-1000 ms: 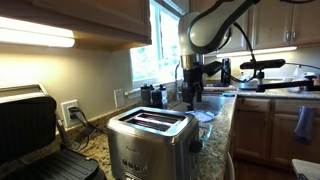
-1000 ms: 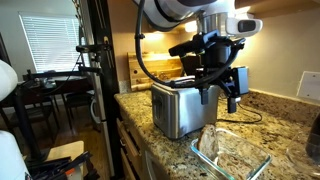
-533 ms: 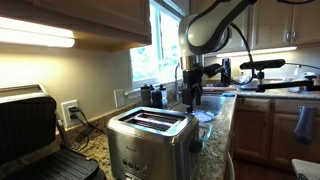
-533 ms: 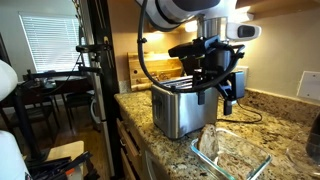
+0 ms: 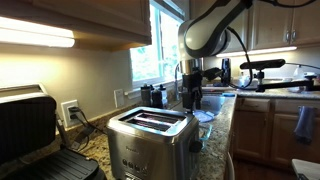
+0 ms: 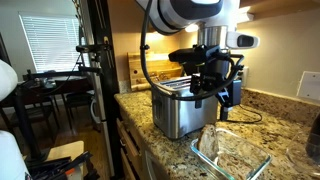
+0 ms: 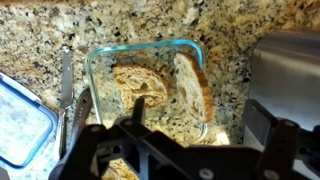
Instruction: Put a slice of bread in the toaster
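In the wrist view two tan slices of bread, one (image 7: 140, 84) beside the other (image 7: 192, 84), lie in a clear glass dish (image 7: 140, 49) on the granite counter. My gripper (image 7: 198, 113) hangs above the dish, open and empty, its fingers (image 7: 134, 108) spread wide. The brushed-steel toaster (image 7: 290, 62) stands just right of the dish. It shows in both exterior views (image 5: 150, 135) (image 6: 178, 108), with the gripper (image 5: 190, 95) (image 6: 226, 96) in the air next to it. The glass dish (image 6: 232, 152) sits in front of the toaster; the bread is visible there.
A black hinged grill press (image 5: 30, 130) stands next to the toaster. A blue-rimmed container lid (image 7: 20, 125) and a knife (image 7: 66, 90) lie left of the dish. Upper cabinets, a window and a camera stand (image 6: 90, 60) surround the counter.
The gripper has shifted a little, lower and closer to the toaster and dish. It stays open and empty. Nothing else has moved.
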